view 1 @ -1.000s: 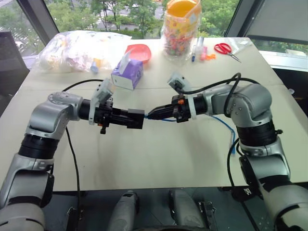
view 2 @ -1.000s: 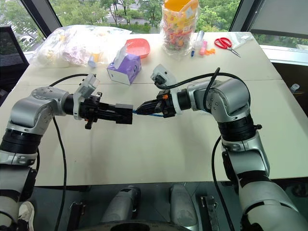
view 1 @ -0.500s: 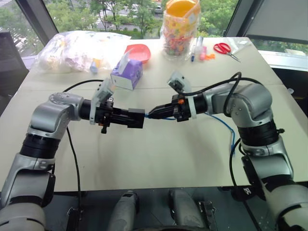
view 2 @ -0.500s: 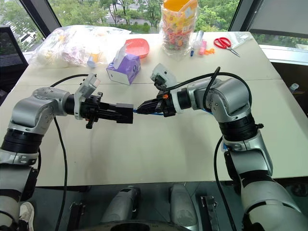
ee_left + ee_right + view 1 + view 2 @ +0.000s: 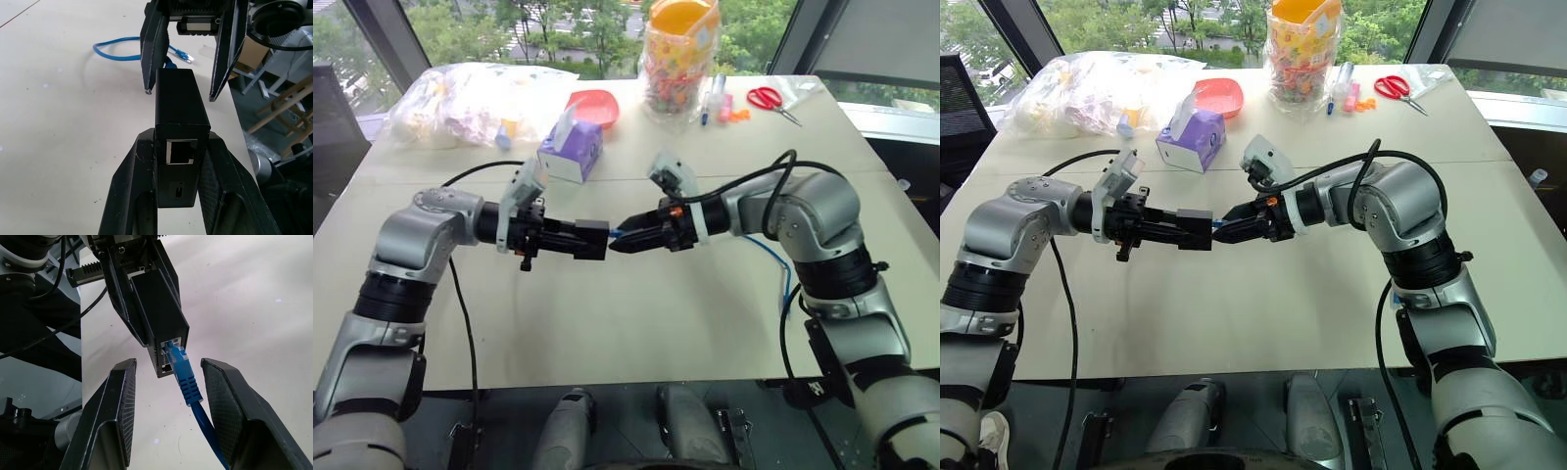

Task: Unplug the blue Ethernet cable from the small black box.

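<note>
My right hand (image 5: 171, 396) stands open, one finger (image 5: 120, 406) on each side of the blue boot of the blue Ethernet cable (image 5: 185, 377) but touching neither side of it; the plug end sits in the port on the near face of the small black box (image 5: 159, 308), so I judge the cable still seated; from the plug the cord drops back between my fingers and trails away over the counter (image 5: 636, 323) toward my right arm, its free clear plug lying by a loop near the far edge in the left wrist view. My left hand (image 5: 178, 161) is clamped on the box, fingers (image 5: 129, 196) pressed to its two sides, an empty second port facing the wrist camera. The relation that matters: box and plug share one long axis, running level across me between the two hands, held above the counter; the box lies to my left of the right hand, the cord to its right; the right hand is already astride the plug, so it is the one to close and draw straight back along that axis. Both forearms point inward, nearly nose to nose, each tipped slightly down; I'd watch the plug's latch tab, which I cannot make out.
</note>
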